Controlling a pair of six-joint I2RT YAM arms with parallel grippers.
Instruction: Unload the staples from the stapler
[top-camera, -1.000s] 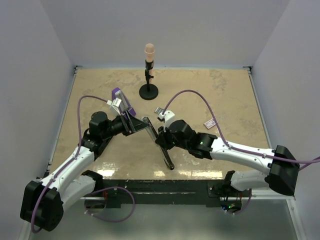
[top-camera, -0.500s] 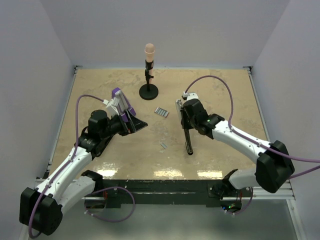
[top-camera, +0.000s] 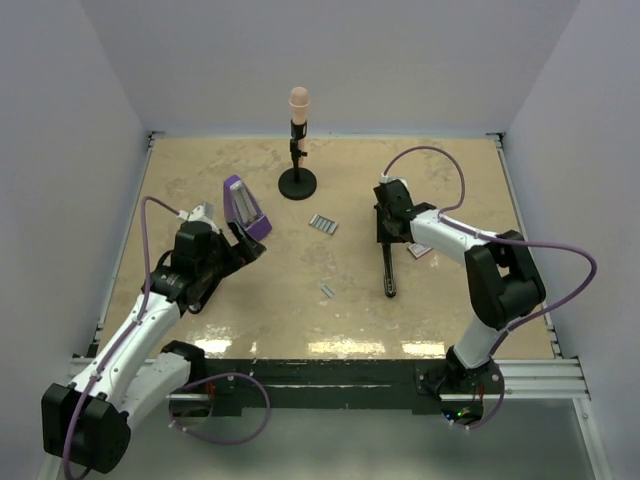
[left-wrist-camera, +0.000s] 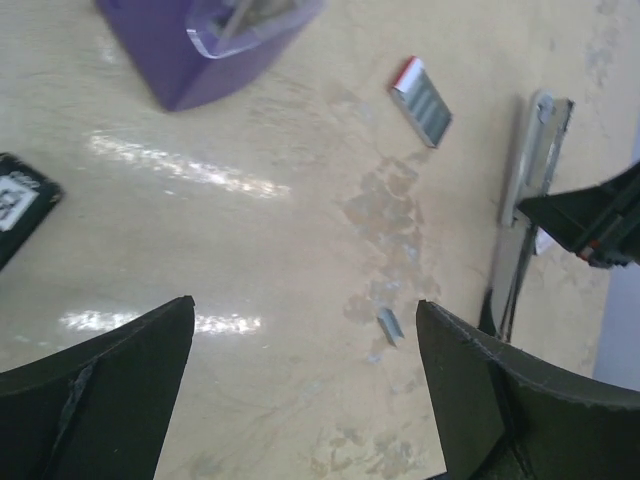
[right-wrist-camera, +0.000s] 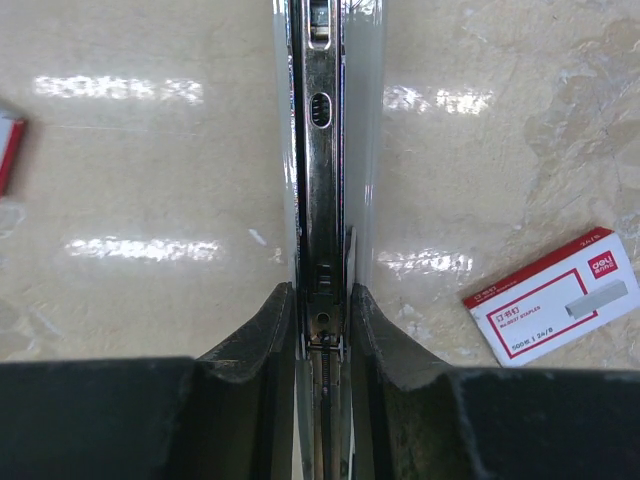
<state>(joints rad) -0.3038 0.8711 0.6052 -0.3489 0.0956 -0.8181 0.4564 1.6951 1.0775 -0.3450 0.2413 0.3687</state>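
Note:
An open pack of staples (top-camera: 322, 224) lies on the table as a short ridged silver block, also in the left wrist view (left-wrist-camera: 425, 103). The small strip of staples (top-camera: 327, 291) from the stapler lies nearer the front (left-wrist-camera: 388, 325). The long slim black and metal stapler (top-camera: 387, 265) stretches toward the near edge on the right. My right gripper (top-camera: 385, 222) is shut on its far end, and the stapler's metal channel (right-wrist-camera: 320, 150) runs out between the fingers (right-wrist-camera: 322, 295). My left gripper (top-camera: 248, 248) is open and empty (left-wrist-camera: 305, 305), left of the staples.
A purple box-shaped object (top-camera: 243, 207) stands just beyond my left gripper. A black stand with a peach top (top-camera: 297, 150) is at the back centre. A red-and-white box of staples lies beside the stapler on its right (right-wrist-camera: 555, 295).
The two grippers were together on the stapler at mid-table. The left one opened and drew back left. The right arm carried the stapler right and back. The staples now lie on the table.

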